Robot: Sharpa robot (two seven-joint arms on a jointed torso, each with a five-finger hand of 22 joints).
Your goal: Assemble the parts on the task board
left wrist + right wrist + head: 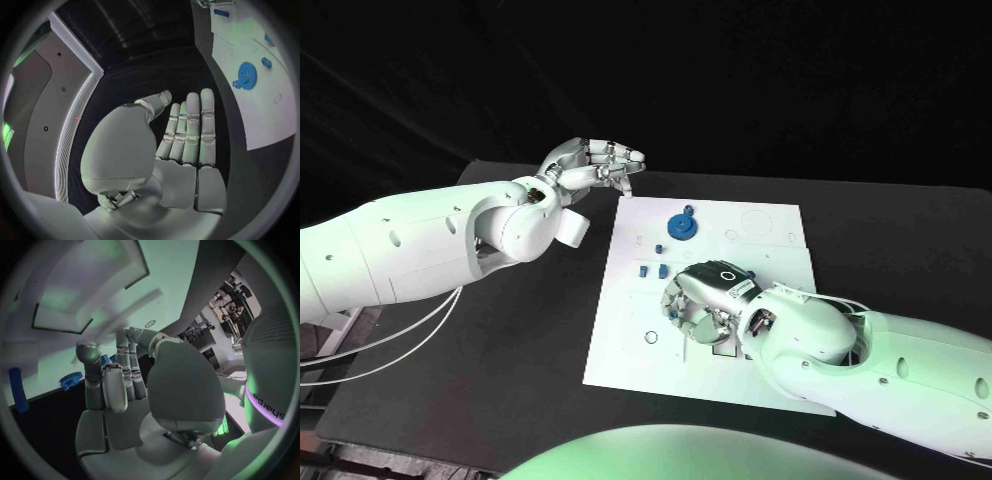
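Note:
The white task board (625, 340) lies in the middle of the black table. A blue gear (682, 225) stands on its far part, with small blue parts (648, 270) nearer. My right hand (707, 300) is well above the board's middle, fingers curled. A small blue part (105, 360) shows between its fingers (127, 371); whether it is gripped is unclear. The gear (70, 381) and a blue peg (17, 390) lie beyond them. My left hand (596, 165) hovers off the board's far left corner, fingers (190, 125) straight and holding nothing, with the gear (245, 76) on the board (262, 120) beside it.
Black table (473, 370) surrounds the board on all sides. Several empty holes and sockets mark the board, among them a ring (652, 338) near its left edge and a circle (756, 222) at the far right.

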